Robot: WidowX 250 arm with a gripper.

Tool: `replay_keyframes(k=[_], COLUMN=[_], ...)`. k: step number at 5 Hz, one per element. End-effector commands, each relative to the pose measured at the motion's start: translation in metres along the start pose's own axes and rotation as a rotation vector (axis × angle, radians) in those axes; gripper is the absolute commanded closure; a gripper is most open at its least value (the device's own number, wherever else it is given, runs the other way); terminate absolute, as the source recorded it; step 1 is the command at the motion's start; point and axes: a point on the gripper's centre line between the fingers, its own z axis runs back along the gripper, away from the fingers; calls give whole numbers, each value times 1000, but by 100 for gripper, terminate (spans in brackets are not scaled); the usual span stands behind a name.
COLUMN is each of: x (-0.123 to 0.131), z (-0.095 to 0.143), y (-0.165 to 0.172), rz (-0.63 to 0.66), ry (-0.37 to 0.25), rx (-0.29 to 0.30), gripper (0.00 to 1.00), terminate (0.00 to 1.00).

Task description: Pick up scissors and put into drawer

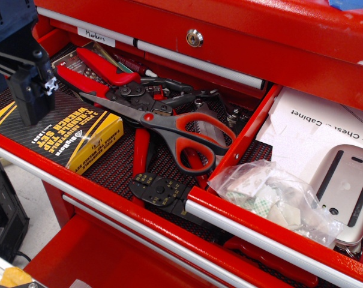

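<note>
Large scissors with silver blades and grey, red-lined loop handles [169, 129] lie inside the open red metal drawer [109, 201], across red-handled crimping pliers [103, 75]. The black gripper [31, 90] hangs left of the scissors, above a yellow-and-black wrench-set box [73, 138].

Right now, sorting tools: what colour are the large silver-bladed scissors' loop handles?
Dark grey lined in red-orange, clearest in the observation.image view.

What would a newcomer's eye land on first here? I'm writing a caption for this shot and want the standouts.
The scissors, with red-and-grey loop handles, lie diagonally in the middle of the open red drawer, on top of the red-handled crimping pliers. A black-and-yellow wrench set box sits at the drawer's left, with the black end effector hanging above it. At the right, a crumpled clear plastic bag rests on the drawer's edge.
</note>
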Motion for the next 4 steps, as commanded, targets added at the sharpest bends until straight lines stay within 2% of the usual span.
replay_keyframes(k=[1, 2, 3, 4], x=[0, 10, 29, 48], z=[0, 18, 18, 6], y=[0, -35, -57, -70], rz=[0, -261, -517, -759], ry=[0, 10, 17, -60], rx=[0, 74, 105, 143], gripper=[0, 0, 0, 0], terminate=[0, 0, 0, 0])
